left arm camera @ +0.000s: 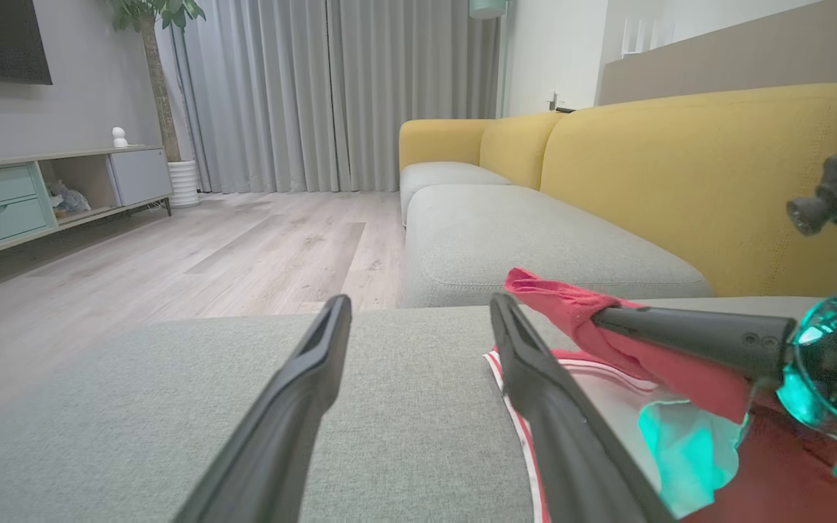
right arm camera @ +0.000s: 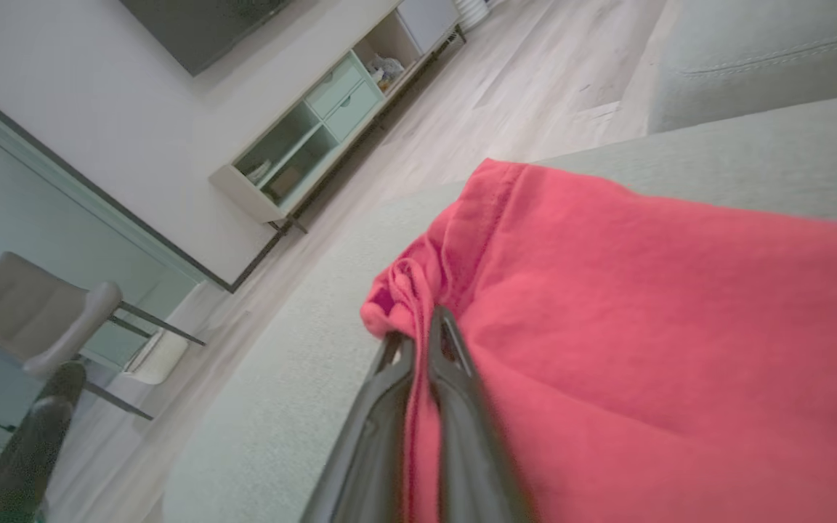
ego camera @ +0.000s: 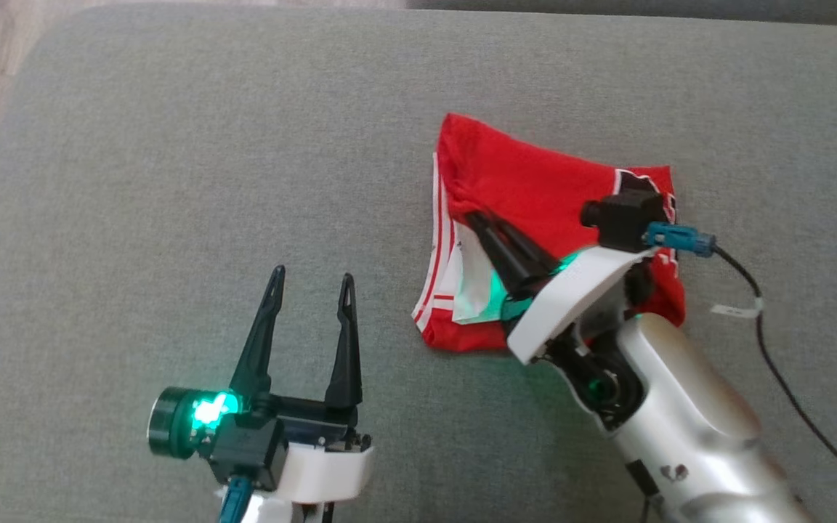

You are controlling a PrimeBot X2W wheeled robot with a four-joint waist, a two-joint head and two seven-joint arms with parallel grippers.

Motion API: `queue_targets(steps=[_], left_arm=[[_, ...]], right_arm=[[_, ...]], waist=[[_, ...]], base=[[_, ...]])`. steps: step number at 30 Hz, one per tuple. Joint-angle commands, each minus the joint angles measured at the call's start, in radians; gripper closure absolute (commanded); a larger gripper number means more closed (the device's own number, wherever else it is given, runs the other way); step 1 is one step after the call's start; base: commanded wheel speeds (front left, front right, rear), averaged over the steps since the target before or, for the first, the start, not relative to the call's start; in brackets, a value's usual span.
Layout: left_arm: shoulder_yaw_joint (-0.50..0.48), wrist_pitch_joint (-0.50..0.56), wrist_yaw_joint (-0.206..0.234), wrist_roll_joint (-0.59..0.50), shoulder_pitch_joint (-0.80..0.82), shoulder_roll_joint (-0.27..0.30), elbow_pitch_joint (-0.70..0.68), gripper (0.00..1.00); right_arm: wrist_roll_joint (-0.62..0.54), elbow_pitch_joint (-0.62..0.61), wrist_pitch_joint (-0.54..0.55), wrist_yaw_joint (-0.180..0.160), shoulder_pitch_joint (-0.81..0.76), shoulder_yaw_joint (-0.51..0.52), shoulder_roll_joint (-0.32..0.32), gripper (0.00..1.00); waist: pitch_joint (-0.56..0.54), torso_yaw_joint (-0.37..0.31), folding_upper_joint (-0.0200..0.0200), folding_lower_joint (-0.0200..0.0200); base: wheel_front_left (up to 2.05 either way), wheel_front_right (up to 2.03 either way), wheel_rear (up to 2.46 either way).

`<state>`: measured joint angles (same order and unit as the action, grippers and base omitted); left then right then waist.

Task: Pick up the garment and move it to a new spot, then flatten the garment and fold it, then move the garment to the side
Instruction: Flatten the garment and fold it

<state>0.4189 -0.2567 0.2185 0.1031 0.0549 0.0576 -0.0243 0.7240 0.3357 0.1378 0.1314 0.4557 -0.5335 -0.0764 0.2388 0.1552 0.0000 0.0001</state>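
The garment is red with white stripes along one edge and lies bunched on the grey cushion, right of centre in the head view. My right gripper is shut on a pinch of the garment's red cloth near its left edge, and that fold is lifted off the cushion. My left gripper stands open over bare cushion to the left of the garment, nothing between its fingers.
The grey cushion ends at the top left, with wooden floor beyond. A yellow sofa stands behind it. A black cable trails from the right wrist across the cushion.
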Motion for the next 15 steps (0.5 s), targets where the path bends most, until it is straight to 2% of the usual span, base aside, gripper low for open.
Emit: queue_targets(steps=[1,2,6,11,15], left_arm=[[-0.024,-0.005,-0.004,-0.003,0.009,-0.006,-0.026,0.00],[-0.024,-0.005,-0.004,-0.003,0.010,-0.007,-0.025,0.00],[-0.027,-0.005,-0.004,-0.002,0.012,-0.007,-0.021,0.00],[-0.040,-0.005,-0.003,-0.003,0.000,-0.007,-0.019,0.00],[-0.048,-0.005,-0.007,-0.008,-0.011,-0.007,-0.019,0.00]], right_arm=[[0.026,-0.026,-0.020,-0.001,0.036,-0.035,0.026,0.62],[0.045,-0.017,-0.036,-0.001,0.043,-0.049,0.026,0.00],[0.121,-0.006,-0.103,-0.001,0.071,-0.093,0.026,0.00],[0.108,-0.020,-0.150,-0.001,0.102,-0.078,0.023,0.00],[0.093,-0.064,-0.161,-0.001,0.093,-0.025,-0.051,0.00]], waist=[[0.000,0.004,0.0000,-0.0001],[0.000,0.005,0.0000,-0.0001],[-0.003,0.001,0.0000,-0.0001],[-0.019,-0.026,0.0000,-0.0001],[-0.037,-0.048,0.0000,-0.0001]], base=[[0.00,0.00,0.00],[0.00,0.00,0.00],[0.00,0.00,0.00],[0.00,0.00,0.00],[0.00,0.00,0.00]])
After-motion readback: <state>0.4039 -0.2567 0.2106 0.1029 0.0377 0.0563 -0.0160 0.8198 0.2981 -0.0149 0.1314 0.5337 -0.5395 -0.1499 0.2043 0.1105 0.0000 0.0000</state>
